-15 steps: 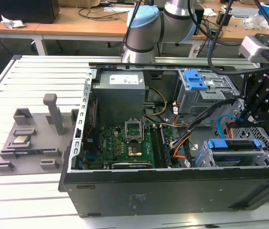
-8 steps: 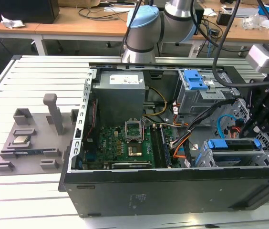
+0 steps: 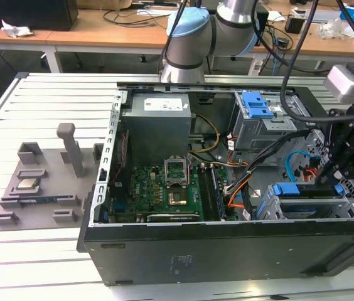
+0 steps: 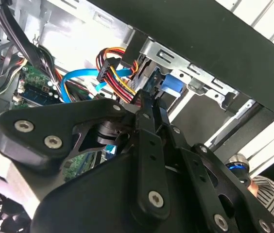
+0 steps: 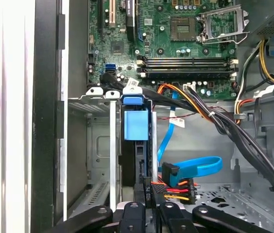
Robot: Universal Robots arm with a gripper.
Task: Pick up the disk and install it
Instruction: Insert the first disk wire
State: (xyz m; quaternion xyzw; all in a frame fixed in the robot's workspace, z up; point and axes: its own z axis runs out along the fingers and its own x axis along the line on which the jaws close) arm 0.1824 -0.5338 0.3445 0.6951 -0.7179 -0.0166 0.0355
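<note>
The disk stands on edge in the lower drive cage of the open computer case, its blue carrier frame facing the first wrist view. In the exterior view the disk lies in the bay near the case's front wall, on the exterior view's right. My gripper hangs over the disk's right end. In both wrist views the black fingers stand close together, with the gripper at the disk's near end beside a black power plug. Whether they clamp the carrier is hidden.
Bundled black and coloured cables and a blue data cable run right beside the bay. The motherboard and power supply take up the case's left side. An upper cage with a blue latch stands behind. A grey fixture lies outside.
</note>
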